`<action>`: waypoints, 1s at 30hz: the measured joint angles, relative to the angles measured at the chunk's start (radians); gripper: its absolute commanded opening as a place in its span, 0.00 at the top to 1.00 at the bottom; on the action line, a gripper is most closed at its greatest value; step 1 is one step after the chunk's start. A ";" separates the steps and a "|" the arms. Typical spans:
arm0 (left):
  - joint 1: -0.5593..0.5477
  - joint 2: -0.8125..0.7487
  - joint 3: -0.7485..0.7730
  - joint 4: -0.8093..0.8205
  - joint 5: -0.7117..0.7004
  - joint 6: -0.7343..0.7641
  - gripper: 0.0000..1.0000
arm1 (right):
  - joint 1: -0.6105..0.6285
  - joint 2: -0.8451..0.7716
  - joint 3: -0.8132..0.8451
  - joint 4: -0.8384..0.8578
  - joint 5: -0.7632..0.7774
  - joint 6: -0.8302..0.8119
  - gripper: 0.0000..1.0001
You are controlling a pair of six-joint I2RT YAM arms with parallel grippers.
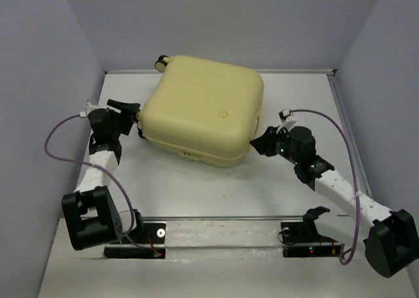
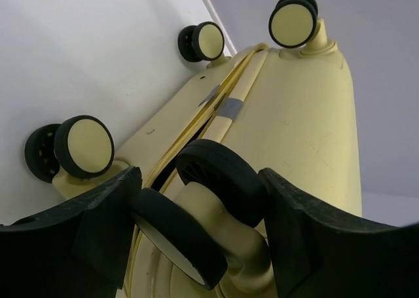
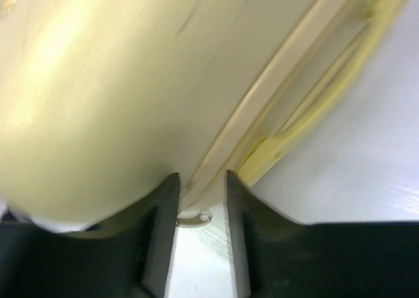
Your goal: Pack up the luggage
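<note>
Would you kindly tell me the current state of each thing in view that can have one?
luggage: lid down, lying flat on the table, seam gaping slightly at one end.
left gripper: closed on a caster wheel of the luggage, as far as the wrist view shows.
right gripper: fingers a narrow gap apart at the luggage's edge; grip unclear.

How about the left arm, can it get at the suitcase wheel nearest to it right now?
Most likely yes. The left gripper has its fingers either side of that wheel on the luggage, close against it, with nothing else between them.
</note>
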 measured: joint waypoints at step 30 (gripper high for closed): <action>0.016 -0.163 -0.023 -0.202 0.030 0.066 0.26 | 0.205 -0.029 -0.294 0.266 0.101 -0.164 0.28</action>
